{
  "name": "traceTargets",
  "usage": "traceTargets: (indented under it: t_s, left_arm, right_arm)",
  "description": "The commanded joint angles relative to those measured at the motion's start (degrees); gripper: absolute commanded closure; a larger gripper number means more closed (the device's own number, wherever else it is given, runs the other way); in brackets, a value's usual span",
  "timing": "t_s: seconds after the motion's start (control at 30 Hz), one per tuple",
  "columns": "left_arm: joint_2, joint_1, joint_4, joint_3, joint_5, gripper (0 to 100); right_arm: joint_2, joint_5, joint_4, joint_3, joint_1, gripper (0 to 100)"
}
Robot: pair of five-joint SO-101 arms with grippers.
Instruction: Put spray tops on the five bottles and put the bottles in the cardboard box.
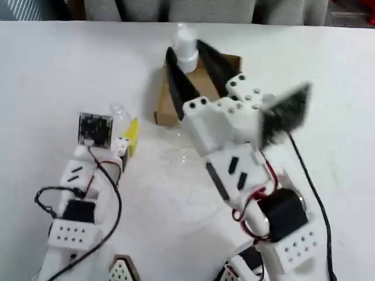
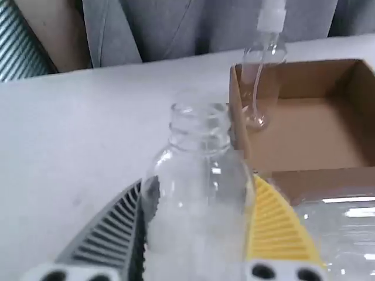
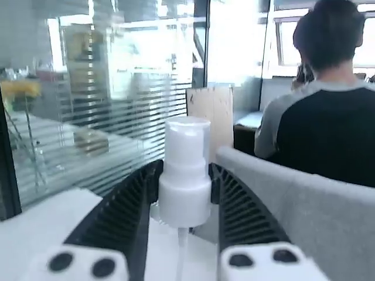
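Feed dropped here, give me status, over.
Left gripper shut on uncapped bottle. Right gripper shut on spray top, capped bottle at cardboard box.

Your high view overlooks the counter (image 1: 53, 64); wrist views sit just behind their fingers (image 2: 111, 234) (image 3: 117, 216); high and left share the cardboard box (image 1: 161, 110) (image 2: 304, 134).

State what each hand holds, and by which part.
Left hand: an open clear bottle, by its body below the neck. Right hand: a white spray top, by its collar.

A white table (image 1: 53, 64) carries an open cardboard box (image 1: 163, 111), a clear bottle (image 2: 343, 225) lying just beside it.
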Motion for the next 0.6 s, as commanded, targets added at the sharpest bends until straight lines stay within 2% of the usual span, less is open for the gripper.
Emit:
traceTargets:
  t_s: [0.0, 0.13, 0.2, 0.37, 0.57]
  left_arm:
    - [-8.9, 2.5, -1.8, 0.7, 0.7, 98]
    - [-18.4, 5.0, -1.8, 4.3, 0.7, 98]
    - [-23.7, 6.0, -1.8, 6.9, 0.7, 98]
    - [-34.9, 11.3, -0.4, 13.1, 0.7, 98]
    - [-33.7, 15.3, 6.1, 12.6, 0.7, 98]
  right_arm:
    - [-1.8, -2.3, -4.5, -0.6, -0.2, 98.1]
    - [-2.2, -15.8, -8.8, -0.6, -0.1, 98.1]
    - [-2.1, -20.1, -10.4, -0.6, 0.2, 98.1]
    - [-2.2, -19.4, -11.1, 1.4, -0.3, 98.1]
    - [-2.4, -19.1, -16.5, 9.0, -3.7, 98.1]
